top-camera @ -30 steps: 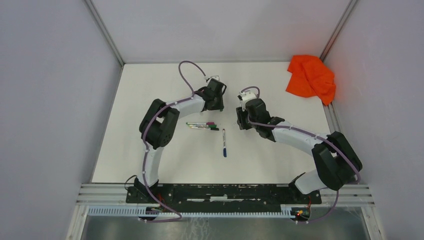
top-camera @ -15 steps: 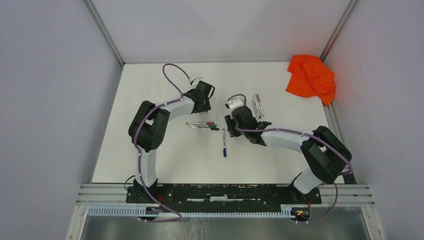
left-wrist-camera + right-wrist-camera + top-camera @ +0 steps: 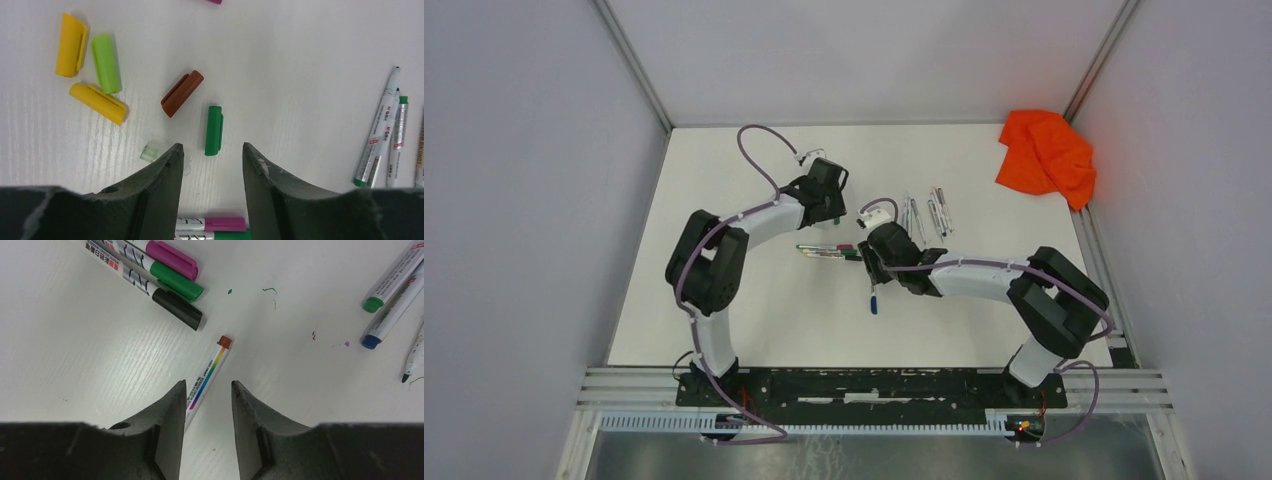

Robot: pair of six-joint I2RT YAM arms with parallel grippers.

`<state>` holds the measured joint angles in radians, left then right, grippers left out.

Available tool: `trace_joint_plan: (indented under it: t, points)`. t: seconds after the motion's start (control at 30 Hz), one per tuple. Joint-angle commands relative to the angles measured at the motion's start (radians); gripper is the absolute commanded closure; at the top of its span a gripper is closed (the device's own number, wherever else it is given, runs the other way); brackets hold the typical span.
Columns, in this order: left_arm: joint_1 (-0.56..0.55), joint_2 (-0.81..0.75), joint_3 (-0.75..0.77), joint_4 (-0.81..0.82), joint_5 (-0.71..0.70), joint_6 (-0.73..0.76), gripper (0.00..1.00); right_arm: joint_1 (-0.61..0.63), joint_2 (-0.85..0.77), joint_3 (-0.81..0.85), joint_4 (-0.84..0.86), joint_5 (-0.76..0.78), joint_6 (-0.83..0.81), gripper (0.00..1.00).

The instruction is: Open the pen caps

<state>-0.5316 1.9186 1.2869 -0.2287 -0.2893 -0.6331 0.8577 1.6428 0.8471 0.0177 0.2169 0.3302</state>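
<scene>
Left end effector (image 3: 212, 148) agape; two yellow caps (image 3: 71, 45) (image 3: 97, 96), two green (image 3: 105, 62) (image 3: 214, 130), one brown (image 3: 182, 93)

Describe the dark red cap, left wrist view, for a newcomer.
On the white table, find the loose caps left of the pens. The dark red cap lies slanted between a yellow cap and a dark green cap; it alone is reddish-brown.

Orange cloth (image 3: 1046, 155), crumpled, in the upper right corner of the white table (image 3: 714, 300). Uncapped pen barrels (image 3: 927, 213) lie side by side, upper centre. Small green and purple ink marks (image 3: 270, 290) on the tabletop, upper right of the right wrist view.
</scene>
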Motion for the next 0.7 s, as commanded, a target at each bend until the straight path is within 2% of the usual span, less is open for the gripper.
trace_joint_plan:
  t: [0.0, 0.37, 0.67]
  points:
    - [0.005, -0.087, -0.025, 0.050, 0.007, -0.058, 0.46, 0.018, 0.043, 0.060, -0.042, 0.050, 0.029, 0.57]
    - [-0.004, -0.211, -0.084, 0.076, -0.003, -0.076, 0.46, 0.022, 0.149, 0.089, -0.110, 0.084, 0.087, 0.57]
    - [-0.029, -0.353, -0.201, 0.126, -0.009, -0.110, 0.46, 0.020, 0.132, -0.035, -0.073, 0.070, 0.172, 0.83]
